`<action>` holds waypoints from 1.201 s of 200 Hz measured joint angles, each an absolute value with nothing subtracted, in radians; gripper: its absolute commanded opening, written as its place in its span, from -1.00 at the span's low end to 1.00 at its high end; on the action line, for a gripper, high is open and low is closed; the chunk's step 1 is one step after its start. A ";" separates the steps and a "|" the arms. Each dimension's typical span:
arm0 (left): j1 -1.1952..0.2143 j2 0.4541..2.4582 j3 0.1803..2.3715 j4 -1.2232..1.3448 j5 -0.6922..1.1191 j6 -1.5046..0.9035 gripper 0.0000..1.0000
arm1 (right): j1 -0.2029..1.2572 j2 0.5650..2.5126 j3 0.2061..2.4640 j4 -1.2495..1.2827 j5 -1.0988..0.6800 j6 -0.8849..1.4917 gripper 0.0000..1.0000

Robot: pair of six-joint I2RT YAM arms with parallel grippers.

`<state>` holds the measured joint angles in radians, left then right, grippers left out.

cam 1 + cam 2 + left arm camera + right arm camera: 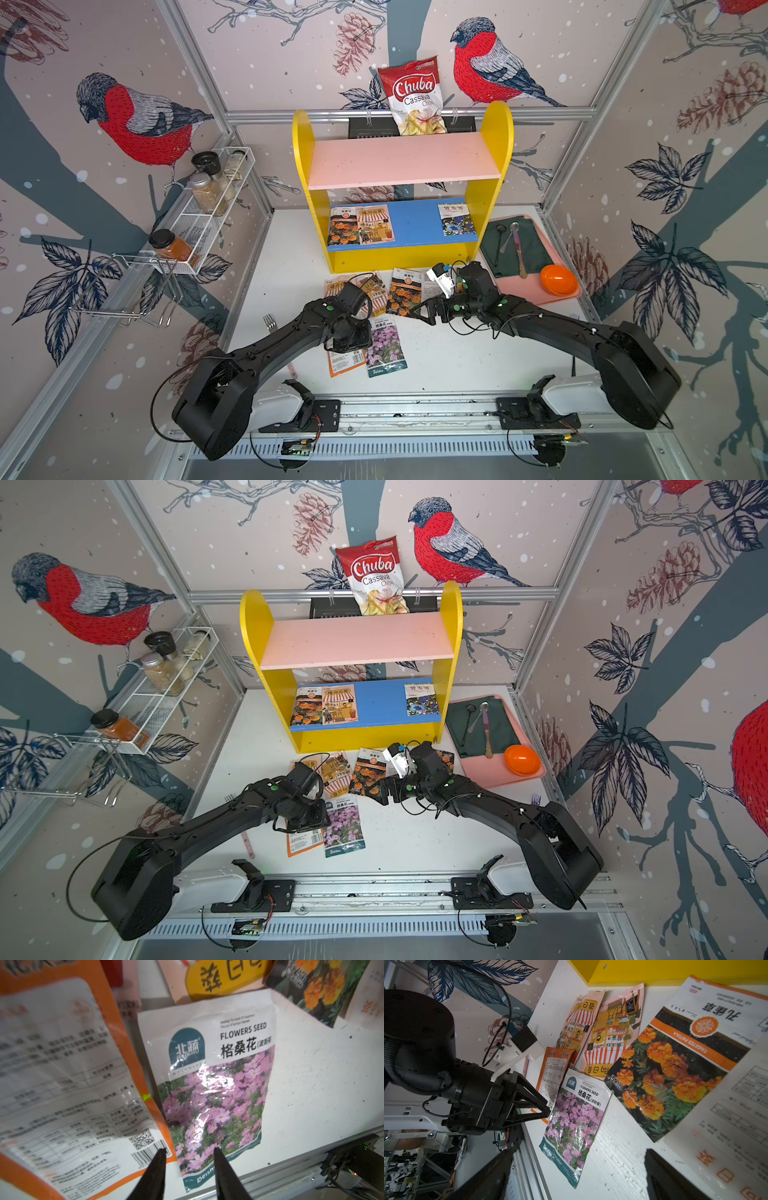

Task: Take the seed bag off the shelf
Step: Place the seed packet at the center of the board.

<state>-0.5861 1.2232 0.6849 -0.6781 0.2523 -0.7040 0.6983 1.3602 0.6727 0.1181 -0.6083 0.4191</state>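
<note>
While both hold nothing, left end effector stands part-open, right end effector wide.

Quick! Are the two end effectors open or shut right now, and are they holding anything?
Left end effector: open, holding nothing.
Right end effector: wide open, holding nothing.

A white table carries everything here. At its back stands the shelf. On its blue board lie three seed bags: a marigold bag and a shop-front bag overlapping at the left end, and a blue-flower bag at the right end. In front of the shelf more bags lie flat on the table: a pink-flower bag, an orange bag just beside it, printed back up, and a second marigold bag. A pink tray sits by the shelf's right foot, and a fork lies near the left edge.
</note>
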 measured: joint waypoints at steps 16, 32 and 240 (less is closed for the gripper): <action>-0.586 1.190 0.727 -0.709 0.233 -0.702 0.15 | 0.692 1.350 0.669 0.118 -0.608 0.419 1.00; -0.579 1.153 0.767 -0.721 0.224 -0.700 0.42 | 0.685 1.332 0.662 0.119 -0.606 0.419 1.00; -0.337 1.211 1.006 -0.274 0.128 -0.720 0.74 | 0.587 1.621 1.237 -0.045 -0.370 0.519 0.86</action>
<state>-0.3374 1.2106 1.0058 -0.2741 0.1276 -0.7204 0.5873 1.6215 1.2366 -0.0452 -0.3702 0.5194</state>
